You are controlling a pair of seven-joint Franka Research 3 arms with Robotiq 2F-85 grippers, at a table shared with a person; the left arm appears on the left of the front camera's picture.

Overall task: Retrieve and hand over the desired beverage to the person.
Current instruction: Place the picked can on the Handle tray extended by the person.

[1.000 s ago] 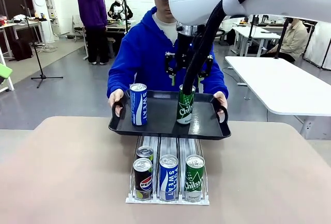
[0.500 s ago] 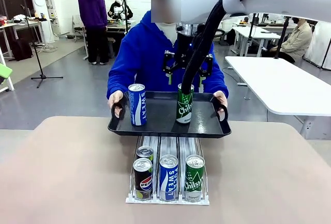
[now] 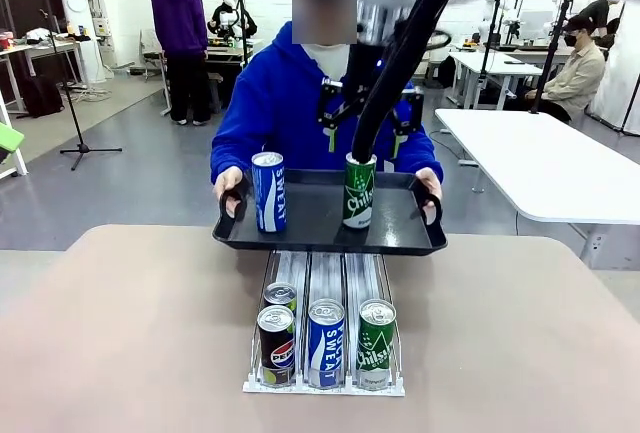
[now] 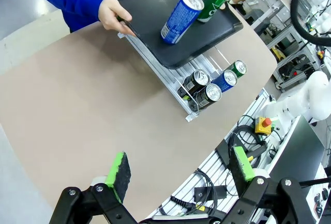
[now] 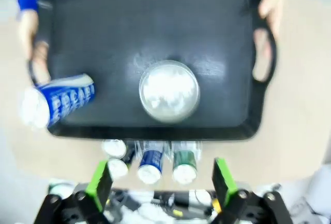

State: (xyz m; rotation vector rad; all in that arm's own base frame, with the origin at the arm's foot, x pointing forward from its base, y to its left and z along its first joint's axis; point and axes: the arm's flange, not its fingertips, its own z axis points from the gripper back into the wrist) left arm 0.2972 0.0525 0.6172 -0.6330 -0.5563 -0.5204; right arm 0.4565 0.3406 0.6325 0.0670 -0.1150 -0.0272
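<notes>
Right claw (image 3: 368, 129): wide open, empty, centre frame above green Chilsung can (image 3: 359, 191).
Left claw (image 4: 178, 170): wide open, empty, above worktop (image 4: 77, 110).
Tray (image 3: 320, 238): held by person (image 3: 275, 103), carries blue Pocari Sweat can (image 3: 268, 191).

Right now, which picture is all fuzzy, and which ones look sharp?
The right wrist view is blurred: the green can top and the black tray look smeared, with soft glare on the tray. The front view is sharp; the blue can print reads clearly. The left wrist view is sharp but bends at its edges.
</notes>
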